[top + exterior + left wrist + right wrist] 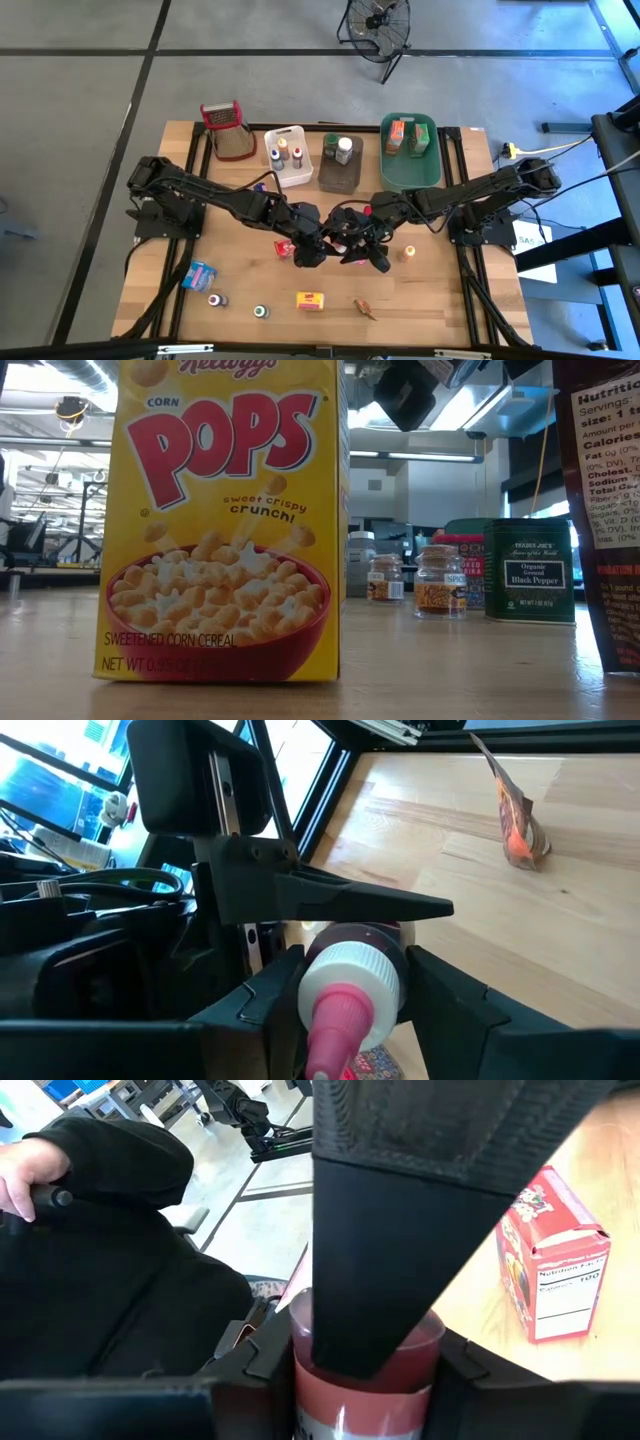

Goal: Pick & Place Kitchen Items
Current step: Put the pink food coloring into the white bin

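Note:
A small dark-red bottle (352,942) with a white cap and a pink nozzle sits between both grippers over the table's middle. My left gripper (310,248) and my right gripper (358,248) meet there, tip to tip, each shut on the bottle. In the high view the grippers hide part of the bottle. In the right wrist view its red body (365,1365) shows behind the left arm's dark finger (400,1230). A small red box (555,1270) stands on the table beside them. My left gripper pinches the bottle at its white cap (350,982) between its two fingers, and the pink nozzle points back toward the wrist. My right gripper pinches the bottle's dark-red body (425,1355), one finger on either side. The left arm's finger covers the body's front.
At the far edge stand a grater (228,130), a white tub (288,155), a brown tub (340,163) and a green tub (410,165). Nearer lie a blue box (200,273), two tiny bottles (217,300), a yellow cereal box (312,299), a packet (365,310) and an orange jar (408,253).

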Robot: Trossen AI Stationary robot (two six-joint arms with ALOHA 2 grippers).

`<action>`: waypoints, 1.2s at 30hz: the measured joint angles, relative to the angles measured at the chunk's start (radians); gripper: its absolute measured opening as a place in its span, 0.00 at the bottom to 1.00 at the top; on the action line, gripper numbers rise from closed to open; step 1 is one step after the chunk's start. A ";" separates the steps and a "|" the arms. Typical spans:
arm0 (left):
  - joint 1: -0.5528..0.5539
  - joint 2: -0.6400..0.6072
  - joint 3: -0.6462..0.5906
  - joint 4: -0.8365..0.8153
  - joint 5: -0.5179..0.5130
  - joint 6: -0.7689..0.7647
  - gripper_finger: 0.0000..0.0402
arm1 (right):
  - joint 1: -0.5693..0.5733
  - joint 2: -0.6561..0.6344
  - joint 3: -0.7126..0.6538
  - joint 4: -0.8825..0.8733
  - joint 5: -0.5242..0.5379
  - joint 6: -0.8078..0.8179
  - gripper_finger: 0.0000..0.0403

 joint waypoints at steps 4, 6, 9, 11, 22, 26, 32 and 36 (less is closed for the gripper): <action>0.000 0.000 0.000 0.000 0.001 -0.001 0.37 | 0.000 0.000 0.000 0.000 0.000 0.000 0.36; 0.000 0.000 0.000 0.000 0.001 -0.001 0.37 | 0.000 0.000 0.000 -0.002 0.001 0.000 0.36; 0.001 0.001 0.000 -0.003 0.000 -0.001 0.37 | 0.000 0.000 0.002 -0.023 0.033 0.010 0.36; 0.001 0.002 -0.002 -0.009 0.000 -0.001 0.37 | 0.000 0.000 0.002 -0.042 0.065 0.020 0.37; -0.001 0.003 -0.002 -0.015 -0.017 -0.012 0.37 | 0.000 -0.001 0.003 -0.073 0.080 0.026 0.52; -0.001 0.003 -0.002 -0.014 -0.020 -0.012 0.37 | -0.005 -0.002 0.003 -0.071 0.080 0.027 0.59; -0.016 0.002 -0.002 -0.015 -0.052 -0.022 0.37 | -0.012 -0.032 0.002 -0.098 0.083 0.029 0.65; -0.026 0.002 -0.002 -0.017 -0.076 -0.019 0.37 | -0.012 -0.050 0.002 -0.098 0.083 0.027 0.65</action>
